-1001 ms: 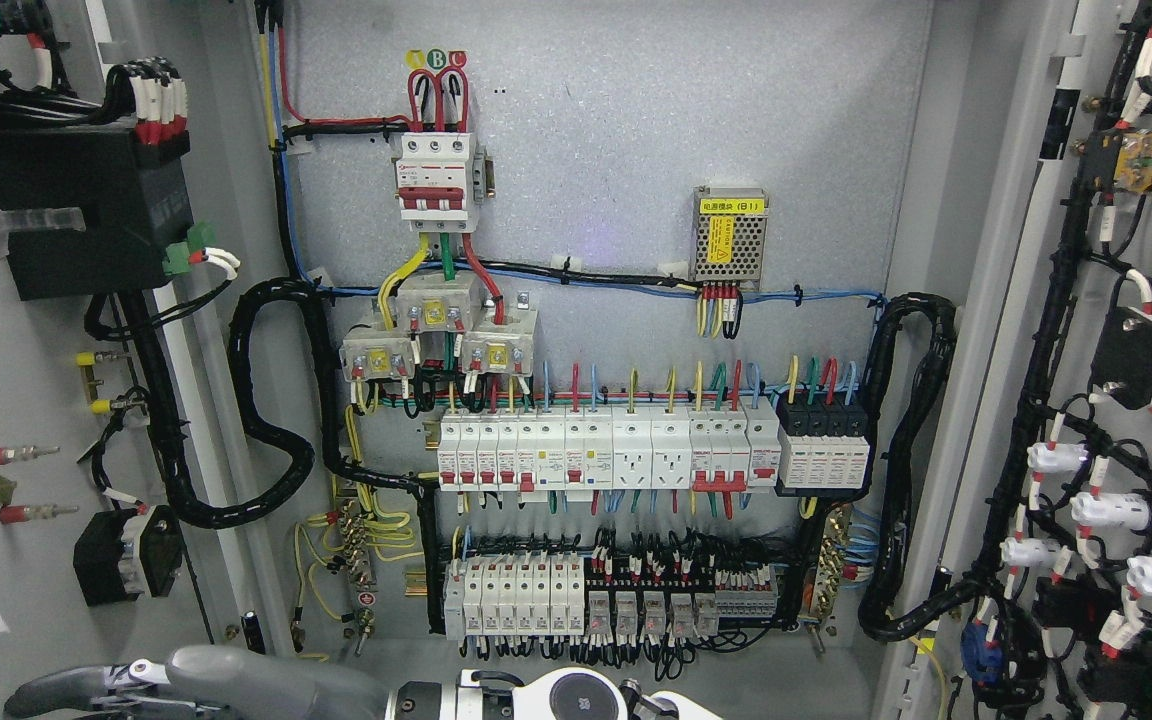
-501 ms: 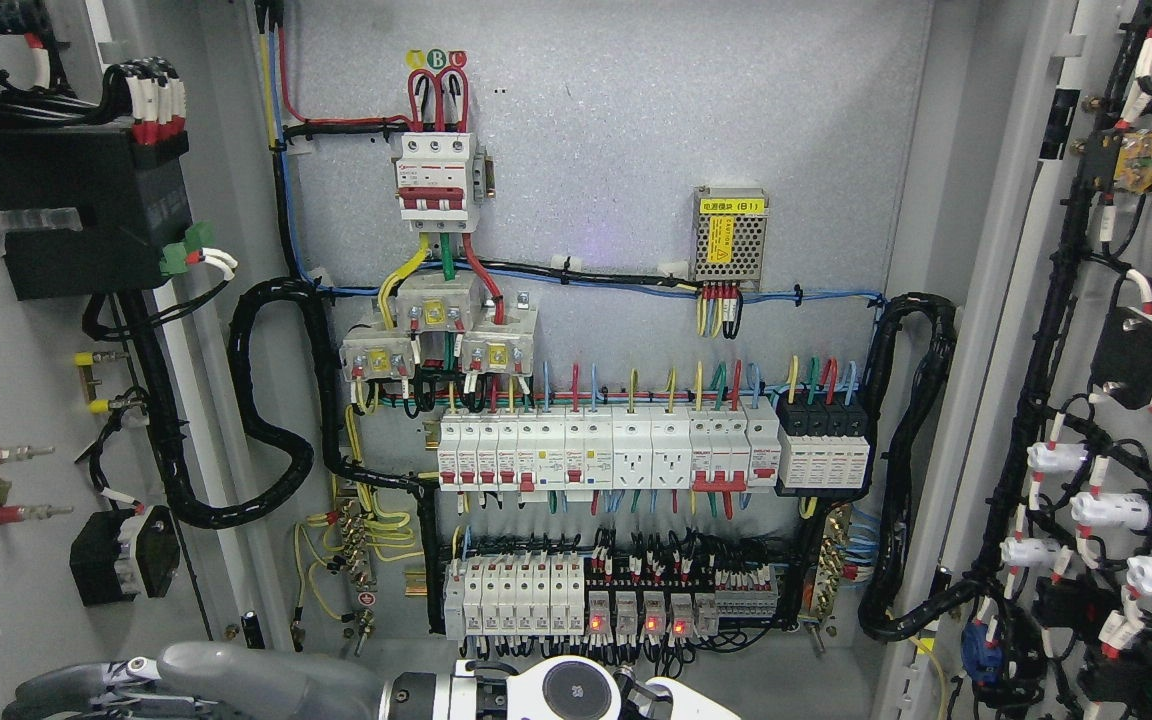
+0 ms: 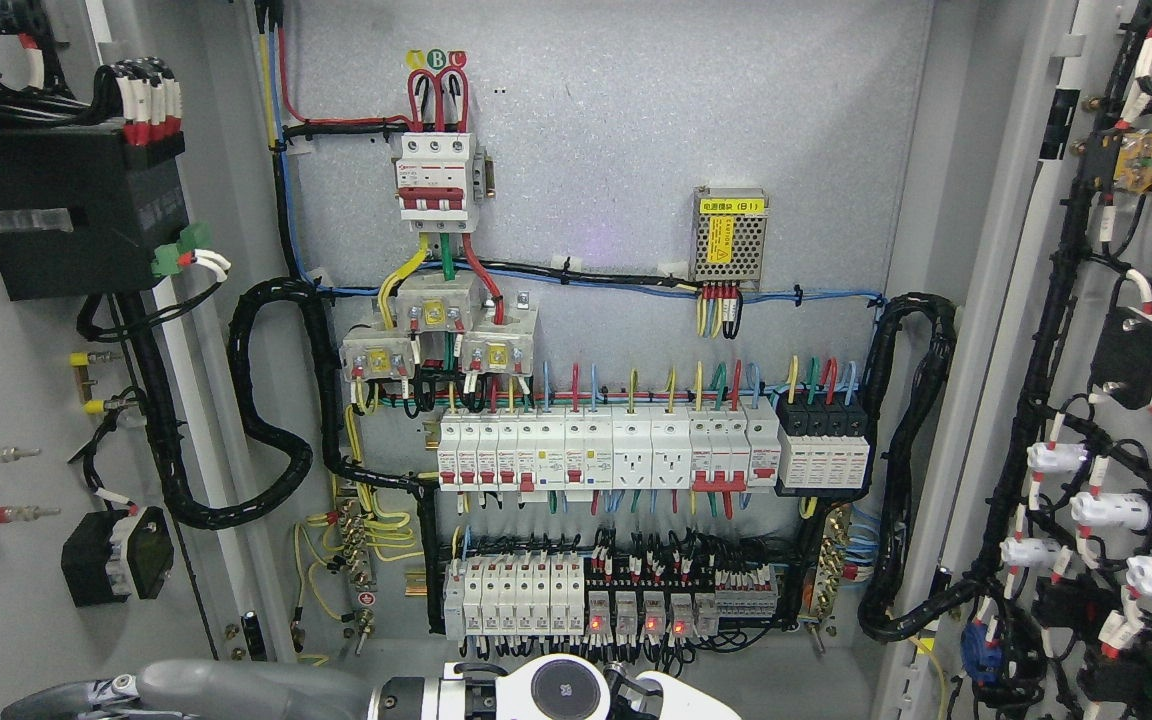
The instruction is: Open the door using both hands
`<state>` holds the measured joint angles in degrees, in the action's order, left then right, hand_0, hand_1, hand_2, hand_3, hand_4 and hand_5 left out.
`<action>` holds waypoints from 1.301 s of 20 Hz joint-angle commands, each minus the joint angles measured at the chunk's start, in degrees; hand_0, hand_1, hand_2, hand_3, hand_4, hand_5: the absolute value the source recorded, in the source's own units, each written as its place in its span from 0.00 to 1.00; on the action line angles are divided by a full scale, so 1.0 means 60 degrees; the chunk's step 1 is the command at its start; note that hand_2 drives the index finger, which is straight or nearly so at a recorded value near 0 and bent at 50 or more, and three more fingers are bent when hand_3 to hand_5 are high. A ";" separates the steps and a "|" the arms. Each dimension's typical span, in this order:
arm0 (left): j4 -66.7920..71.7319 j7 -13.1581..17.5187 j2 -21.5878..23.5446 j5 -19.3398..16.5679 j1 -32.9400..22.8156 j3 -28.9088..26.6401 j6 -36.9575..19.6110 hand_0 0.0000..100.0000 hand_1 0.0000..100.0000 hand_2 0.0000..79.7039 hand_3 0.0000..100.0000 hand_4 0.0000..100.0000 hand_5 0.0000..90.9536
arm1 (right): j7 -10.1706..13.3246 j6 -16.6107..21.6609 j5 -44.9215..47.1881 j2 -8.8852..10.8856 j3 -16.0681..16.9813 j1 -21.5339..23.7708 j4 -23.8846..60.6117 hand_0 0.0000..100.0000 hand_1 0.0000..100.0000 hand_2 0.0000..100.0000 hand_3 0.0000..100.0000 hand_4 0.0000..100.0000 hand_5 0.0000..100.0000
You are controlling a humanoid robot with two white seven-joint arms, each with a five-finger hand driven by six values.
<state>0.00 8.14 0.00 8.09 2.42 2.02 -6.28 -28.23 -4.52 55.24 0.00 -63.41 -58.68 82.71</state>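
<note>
The cabinet stands open. The left door (image 3: 16, 380) is swung out at the picture's left, its inner face carrying a black box (image 3: 71, 220) and cables. The right door (image 3: 1021, 330) is swung out at the right, its inner face full of wired switches. A single robot arm lies along the bottom edge. Its grey hand part (image 3: 236, 690) reaches left toward the foot of the left door. A white wrist section with a round black disc (image 3: 561, 690) sits near the middle. I cannot tell which side this arm comes in from. No second hand shows.
The back panel (image 3: 636, 130) holds a main breaker (image 3: 433, 180), a power module (image 3: 730, 235), a breaker row (image 3: 606, 450) and relays with red lights (image 3: 636, 615). Thick black cable looms (image 3: 266, 400) hang at both hinge sides.
The left door has swung further left, its box and terminals drifting toward the picture's edge. The arm has risen slightly at the bottom. The relay lights came on.
</note>
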 commanded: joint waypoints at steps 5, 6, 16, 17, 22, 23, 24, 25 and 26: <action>-0.0161 0.0034 0.0118 0.0000 0.0036 0.0000 0.0006 0.29 0.00 0.03 0.03 0.03 0.00 | 0.0002 -0.0008 -0.0007 0.0000 -0.0243 -0.0049 -0.0075 0.22 0.00 0.00 0.00 0.00 0.00; -0.0161 0.0020 0.0118 0.0000 0.0022 0.0000 0.0006 0.29 0.00 0.03 0.03 0.03 0.00 | 0.0002 -0.0008 -0.0007 0.0000 -0.0228 -0.0049 -0.0060 0.22 0.00 0.00 0.00 0.00 0.00; -0.0205 0.0020 0.0118 0.0000 0.0036 0.0000 0.0006 0.29 0.00 0.03 0.03 0.03 0.00 | -0.0027 -0.0008 -0.0884 0.0247 0.1908 0.1180 0.0378 0.22 0.00 0.00 0.00 0.00 0.00; -0.0219 0.0034 0.0118 0.0015 0.0036 0.0000 0.0006 0.29 0.00 0.03 0.03 0.03 0.00 | -0.0027 0.0079 -0.1118 0.0467 0.2084 0.1399 0.0582 0.22 0.00 0.00 0.00 0.00 0.00; -0.0860 0.0034 0.0219 0.0029 -0.0066 0.0000 0.0006 0.29 0.00 0.03 0.03 0.03 0.00 | -0.0012 0.0972 -0.2361 0.0909 0.3138 0.2819 0.1375 0.22 0.00 0.00 0.00 0.00 0.00; -0.1401 0.0034 0.0293 0.0029 -0.0168 0.0000 0.0006 0.29 0.00 0.03 0.03 0.03 0.00 | -0.0012 0.1075 -0.2757 0.0909 0.3460 0.3112 0.1361 0.22 0.00 0.00 0.00 0.00 0.00; -0.2001 0.0034 0.0322 0.0015 -0.0328 0.0000 0.0006 0.29 0.00 0.03 0.03 0.03 0.00 | 0.0002 0.1206 -0.3153 0.0909 0.3797 0.3550 0.1361 0.22 0.00 0.00 0.00 0.00 0.00; -0.2543 0.0034 0.0352 0.0015 -0.0490 0.0000 -0.0008 0.29 0.00 0.03 0.03 0.03 0.00 | 0.0017 0.1338 -0.3418 0.0851 0.4061 0.3917 0.1375 0.22 0.00 0.00 0.00 0.00 0.00; -0.3143 0.0034 0.0367 0.0015 -0.0622 0.0015 -0.0023 0.29 0.00 0.03 0.03 0.03 0.00 | 0.0017 0.1499 -0.3681 0.0763 0.4412 0.4283 0.1404 0.22 0.00 0.00 0.00 0.00 0.00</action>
<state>-4.19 8.34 0.29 8.17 1.38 2.02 -6.23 -28.28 2.45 42.01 2.82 -50.75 -42.93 87.07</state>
